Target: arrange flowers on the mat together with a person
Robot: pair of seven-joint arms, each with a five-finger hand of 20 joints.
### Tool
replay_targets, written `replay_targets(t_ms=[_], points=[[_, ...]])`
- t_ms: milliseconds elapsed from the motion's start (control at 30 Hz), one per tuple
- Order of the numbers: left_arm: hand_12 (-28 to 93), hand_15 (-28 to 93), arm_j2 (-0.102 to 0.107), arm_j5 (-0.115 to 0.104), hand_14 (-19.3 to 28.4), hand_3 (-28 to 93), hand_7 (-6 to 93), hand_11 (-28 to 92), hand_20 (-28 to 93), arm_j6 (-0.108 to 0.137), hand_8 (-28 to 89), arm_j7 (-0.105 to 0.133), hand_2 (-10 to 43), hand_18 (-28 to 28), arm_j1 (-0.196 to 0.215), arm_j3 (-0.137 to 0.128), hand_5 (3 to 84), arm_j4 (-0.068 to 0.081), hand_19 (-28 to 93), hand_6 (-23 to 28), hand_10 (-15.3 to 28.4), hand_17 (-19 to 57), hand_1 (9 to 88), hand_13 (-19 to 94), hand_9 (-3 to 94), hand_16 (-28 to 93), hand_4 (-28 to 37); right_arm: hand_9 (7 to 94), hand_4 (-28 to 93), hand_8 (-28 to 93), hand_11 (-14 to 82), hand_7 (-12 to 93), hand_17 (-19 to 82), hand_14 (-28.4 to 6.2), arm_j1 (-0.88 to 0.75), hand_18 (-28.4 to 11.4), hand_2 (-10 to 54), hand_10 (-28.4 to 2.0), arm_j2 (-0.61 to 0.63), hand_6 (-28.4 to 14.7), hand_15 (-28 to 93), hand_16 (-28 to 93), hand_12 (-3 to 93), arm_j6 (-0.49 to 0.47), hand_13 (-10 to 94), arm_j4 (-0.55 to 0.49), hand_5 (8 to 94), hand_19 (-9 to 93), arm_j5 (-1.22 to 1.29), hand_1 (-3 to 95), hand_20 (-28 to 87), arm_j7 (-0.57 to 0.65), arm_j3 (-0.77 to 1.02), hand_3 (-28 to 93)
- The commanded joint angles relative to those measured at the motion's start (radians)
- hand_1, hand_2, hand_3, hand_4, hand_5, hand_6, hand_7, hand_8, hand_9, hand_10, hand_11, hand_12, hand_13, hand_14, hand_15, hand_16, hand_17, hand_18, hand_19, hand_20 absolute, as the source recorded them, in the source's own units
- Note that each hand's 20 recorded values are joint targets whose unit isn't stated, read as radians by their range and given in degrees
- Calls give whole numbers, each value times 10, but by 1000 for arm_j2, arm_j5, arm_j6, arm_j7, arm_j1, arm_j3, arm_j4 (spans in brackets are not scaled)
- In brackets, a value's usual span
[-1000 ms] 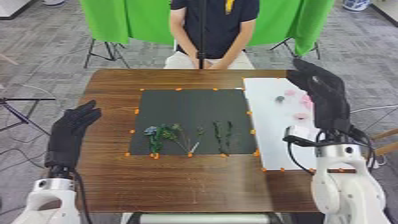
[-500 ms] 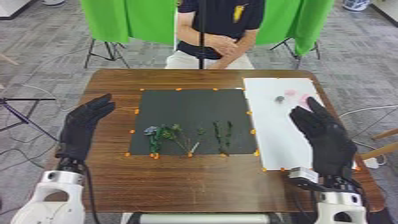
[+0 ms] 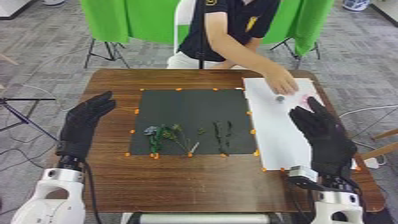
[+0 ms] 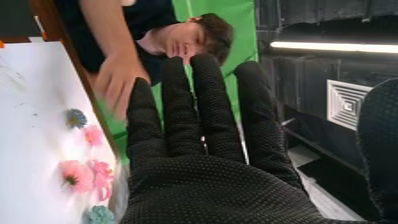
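Observation:
In the head view my left hand is at the table's left side, fingers straight. My right hand is over the right part of the white sheet, also with straight fingers. In the right wrist view the right hand holds nothing. A person's hand reaches to the sheet's far end, by a small grey-blue flower. The right wrist view has a blue flower, pink flowers and a teal one. On the dark mat lie a blue flower and several green stems.
Orange markers line the edges of the mat and the sheet. The brown table extends around them. Across it, the person's arm stretches over the far right edge.
The person's arm has stretched out to the sheet. My right hand has drawn back toward the near edge from the sheet's far end, and my left hand has shifted slightly forward.

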Motion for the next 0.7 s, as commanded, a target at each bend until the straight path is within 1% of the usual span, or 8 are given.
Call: replay_targets(t_ms=[33,133,167,233,367,467,633,700], points=[[145,90,3,-16,163,632,125,168,132,-10,-51,-4,51,101,0,-5,459,11,27,45,136,23,192,324,438,49,-283,506,-176,-94,63,108,240,-129,-8,-128,0,-146,-21,2,134,127,118,1,404,-5,461,18,-1,68,310,-29,-2,831],[145,90,6,-15,163,631,124,167,132,-14,-50,-4,51,101,-8,-5,460,14,27,45,136,23,192,324,438,49,-283,510,-175,-94,64,110,241,-128,-5,-128,0,-145,-23,3,137,128,120,-8,411,-3,464,18,-9,69,312,-33,-1,831],[145,90,5,-15,163,631,125,167,132,-10,-50,-2,51,102,0,-8,459,10,28,44,136,23,192,324,438,49,-283,512,-175,-94,65,111,241,-128,-5,-128,1,-146,-23,3,138,128,120,-11,413,-3,464,17,-10,69,312,-32,0,831],[145,91,3,-17,163,632,125,167,132,-10,-50,-6,50,102,3,-10,459,10,28,45,137,23,192,324,438,49,-283,516,-175,-94,65,112,243,-129,-11,-127,1,-147,-27,4,139,128,120,-10,416,-6,466,17,-14,69,313,-34,2,831],[145,89,2,-32,162,632,125,167,132,-1,-50,-5,51,102,7,-10,459,10,28,45,137,23,192,324,438,49,-283,523,-175,-95,66,114,244,-130,-13,-127,2,-148,-29,3,142,129,121,3,425,-5,472,16,-7,71,315,-32,4,831],[145,90,3,-30,162,630,124,167,132,-1,-50,-5,51,102,1,-10,460,12,28,45,137,23,193,324,438,49,-283,530,-175,-96,68,115,246,-132,-13,-127,2,-150,-29,3,144,130,122,7,430,-4,476,17,-10,71,317,-33,3,831],[145,90,3,-39,162,632,124,167,132,2,-50,-5,51,102,5,-13,459,10,28,44,137,22,192,324,438,49,-283,541,-174,-96,69,116,248,-132,-8,-127,3,-151,-32,4,147,131,122,-2,438,-3,482,16,-17,73,319,-32,0,831],[146,90,2,-37,162,631,124,168,132,2,-50,-7,51,102,5,-14,459,11,28,45,137,22,192,324,438,49,-283,542,-174,-97,70,117,249,-133,-9,-127,3,-150,-33,4,148,132,123,0,440,-3,486,16,-15,74,320,-30,-1,830]])
